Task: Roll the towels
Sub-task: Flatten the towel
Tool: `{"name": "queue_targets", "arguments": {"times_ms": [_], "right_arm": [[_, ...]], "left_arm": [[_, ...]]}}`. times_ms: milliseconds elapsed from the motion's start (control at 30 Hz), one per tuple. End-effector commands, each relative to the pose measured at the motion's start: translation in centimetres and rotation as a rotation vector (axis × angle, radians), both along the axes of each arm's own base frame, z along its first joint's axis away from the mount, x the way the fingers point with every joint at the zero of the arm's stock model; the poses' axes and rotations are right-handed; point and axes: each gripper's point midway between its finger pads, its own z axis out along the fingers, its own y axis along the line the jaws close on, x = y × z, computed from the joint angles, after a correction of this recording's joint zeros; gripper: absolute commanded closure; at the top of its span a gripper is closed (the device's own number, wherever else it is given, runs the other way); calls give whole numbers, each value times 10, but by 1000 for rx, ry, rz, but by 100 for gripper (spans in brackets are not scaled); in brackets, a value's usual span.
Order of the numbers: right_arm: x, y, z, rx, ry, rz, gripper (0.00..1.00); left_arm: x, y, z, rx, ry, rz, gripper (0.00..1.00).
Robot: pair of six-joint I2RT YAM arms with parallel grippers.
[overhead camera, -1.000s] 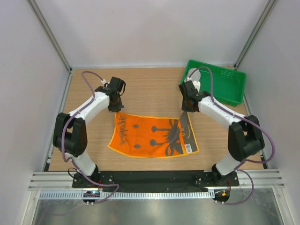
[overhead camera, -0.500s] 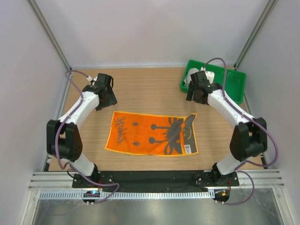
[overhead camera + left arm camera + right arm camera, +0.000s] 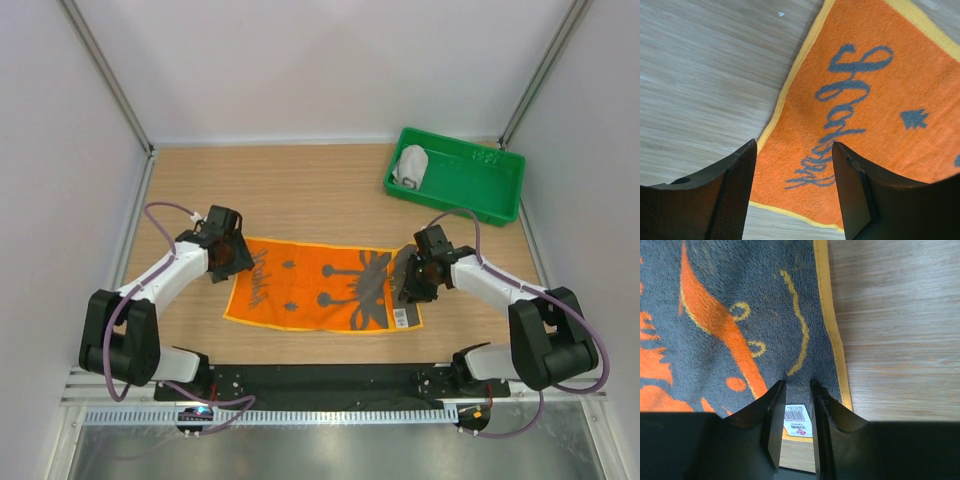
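**Fingers brought down to the towel's ends**

The orange towel (image 3: 320, 285) had been let go and lay flat on the bench (image 3: 320, 190). Its left edge lay between the wide-apart left fingers (image 3: 232, 262). Its grey-patterned corner lay under the nearly closed right fingers (image 3: 413, 285). Rolling seemed next.

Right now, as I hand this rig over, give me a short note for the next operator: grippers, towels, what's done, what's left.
Left gripper: open, low over the left end of the orange towel, not gripping.
Right gripper: jaws nearly together over the towel's right end, where the printed pattern is grey. I cannot confirm a grip.
Grey towel: bundled, seemingly rolled, in the green tray.
Done: likely the grey towel.
Left: the orange towel lies flat on the table, unrolled.
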Motion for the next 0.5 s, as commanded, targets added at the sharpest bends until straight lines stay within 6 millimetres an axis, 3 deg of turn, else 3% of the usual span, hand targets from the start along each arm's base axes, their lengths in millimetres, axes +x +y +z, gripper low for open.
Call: {"name": "queue_targets", "arguments": {"times_ms": [0, 133, 267, 367, 467], "right_arm": [[17, 9, 3, 42, -66, -18, 67], [8, -20, -10, -108, 8, -157, 68], [-7, -36, -18, -182, 62, -242, 66], [-12, -47, -9, -217, 45, -329, 65], [-17, -57, 7, -243, 12, -379, 56]], "left_arm": [[26, -13, 16, -62, -117, 1, 38], [30, -13, 11, -55, -110, 8, 38], [35, -11, 8, -40, -104, 14, 38], [39, -9, 10, -27, -110, 17, 38], [42, -6, 11, -11, -112, 29, 38]]}}
